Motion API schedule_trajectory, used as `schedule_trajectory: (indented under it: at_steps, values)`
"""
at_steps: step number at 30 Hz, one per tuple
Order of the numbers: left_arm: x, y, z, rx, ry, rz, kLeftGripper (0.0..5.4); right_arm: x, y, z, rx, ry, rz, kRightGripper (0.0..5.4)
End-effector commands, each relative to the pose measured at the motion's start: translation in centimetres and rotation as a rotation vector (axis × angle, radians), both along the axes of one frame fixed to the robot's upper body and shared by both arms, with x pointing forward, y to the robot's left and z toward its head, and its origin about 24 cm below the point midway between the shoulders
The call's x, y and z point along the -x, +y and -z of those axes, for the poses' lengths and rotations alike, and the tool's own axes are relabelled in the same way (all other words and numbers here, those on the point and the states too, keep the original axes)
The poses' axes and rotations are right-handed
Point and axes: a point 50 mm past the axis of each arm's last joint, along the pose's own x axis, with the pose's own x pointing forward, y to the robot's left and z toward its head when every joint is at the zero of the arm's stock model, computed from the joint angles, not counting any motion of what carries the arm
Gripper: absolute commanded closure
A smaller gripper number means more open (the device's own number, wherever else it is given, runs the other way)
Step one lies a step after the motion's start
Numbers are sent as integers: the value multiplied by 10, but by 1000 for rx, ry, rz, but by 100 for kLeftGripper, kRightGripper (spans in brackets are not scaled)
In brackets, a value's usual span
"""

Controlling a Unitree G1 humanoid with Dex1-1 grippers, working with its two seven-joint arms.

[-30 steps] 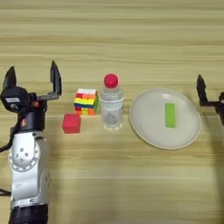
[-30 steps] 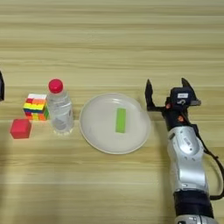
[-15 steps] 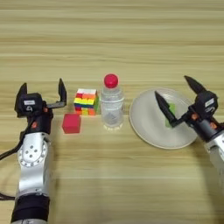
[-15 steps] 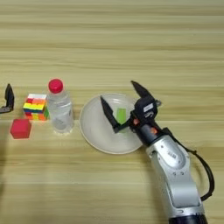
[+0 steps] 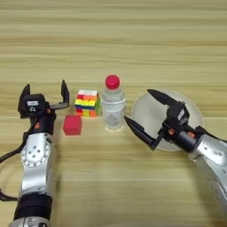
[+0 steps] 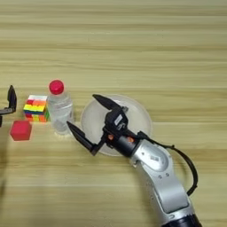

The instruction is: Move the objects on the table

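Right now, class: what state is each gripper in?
Left gripper: open, empty, beside the red cube.
Right gripper: open, empty, pointing toward the bottle.

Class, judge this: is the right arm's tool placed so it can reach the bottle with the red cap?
Probably yes. The right tool is open, pointing at the bottle, with only part of the plate and bare table between them.
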Motion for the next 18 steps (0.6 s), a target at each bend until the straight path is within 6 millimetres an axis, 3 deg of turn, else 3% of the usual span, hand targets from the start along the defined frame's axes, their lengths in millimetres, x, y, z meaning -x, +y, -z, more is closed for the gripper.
schedule_trajectory:
  at_steps: [1, 18]
  values:
    - [-3, 0, -1, -18, -2, 4, 2, -5, 14, 2, 26, 3, -50, 0]
    - [-1, -1, -1, -21, -6, 3, 2, -25, 39, 6, 54, 0, -84, 0]
